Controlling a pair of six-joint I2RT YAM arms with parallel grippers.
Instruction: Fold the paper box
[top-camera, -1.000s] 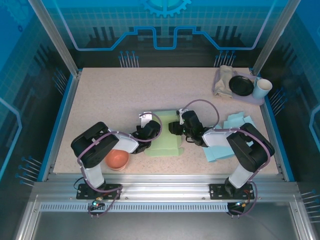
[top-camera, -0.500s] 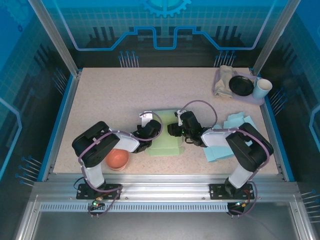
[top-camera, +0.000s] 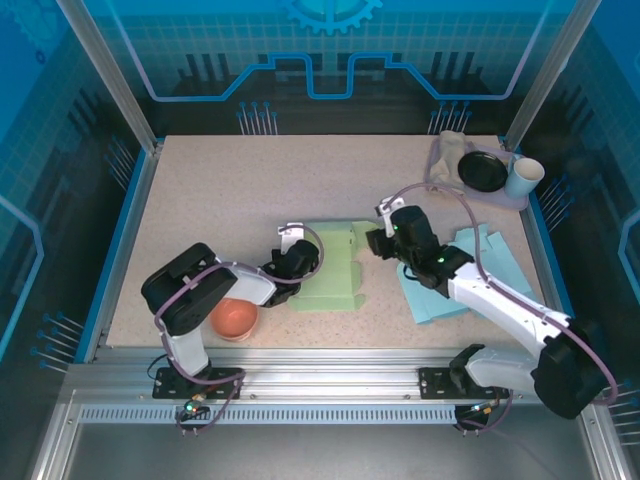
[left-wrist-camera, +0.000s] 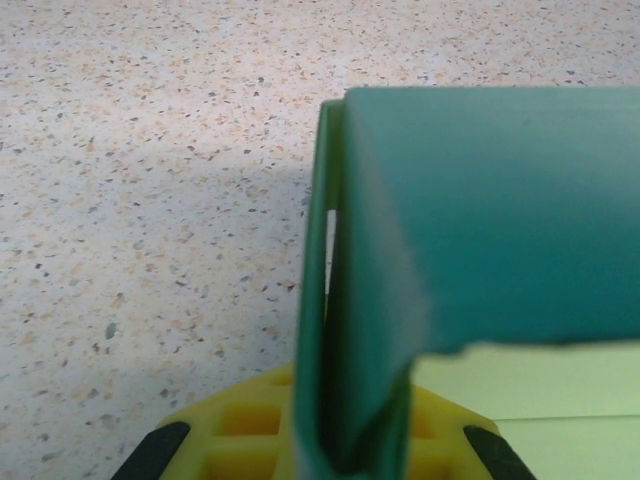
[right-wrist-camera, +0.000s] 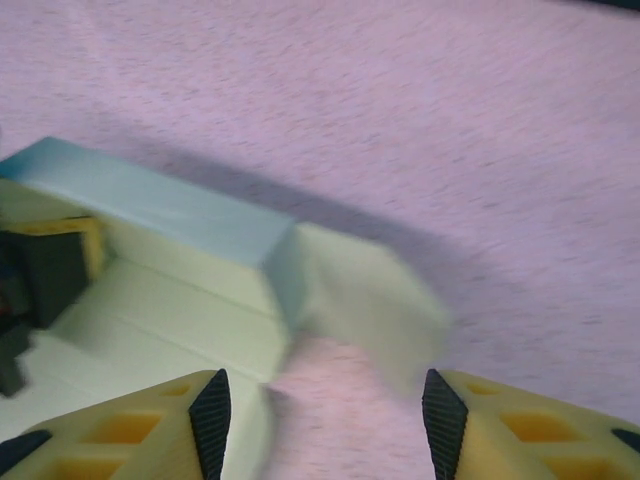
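Observation:
The light green paper box (top-camera: 335, 268) lies partly folded at the table's middle. My left gripper (top-camera: 293, 263) is at its left edge, shut on a folded-up wall of the paper box (left-wrist-camera: 480, 200), which stands between the yellow fingers (left-wrist-camera: 240, 430). My right gripper (top-camera: 384, 237) hovers just off the box's right side, open, with nothing between its black pads (right-wrist-camera: 212, 408). In the right wrist view the right gripper (right-wrist-camera: 321, 415) looks down on a raised wall of the box (right-wrist-camera: 170, 215) and a loose end flap (right-wrist-camera: 370, 300) beside it.
Blue paper sheets (top-camera: 462, 278) lie under the right arm. An orange bowl (top-camera: 233, 320) sits near the left arm's base. At the back right a tray (top-camera: 440, 183) holds a cloth, a black dish (top-camera: 482, 171) and a white cup (top-camera: 523, 177).
My right gripper has moved up from the box's right side, opened wider and drawn back to the right. The left gripper has kept its hold and place.

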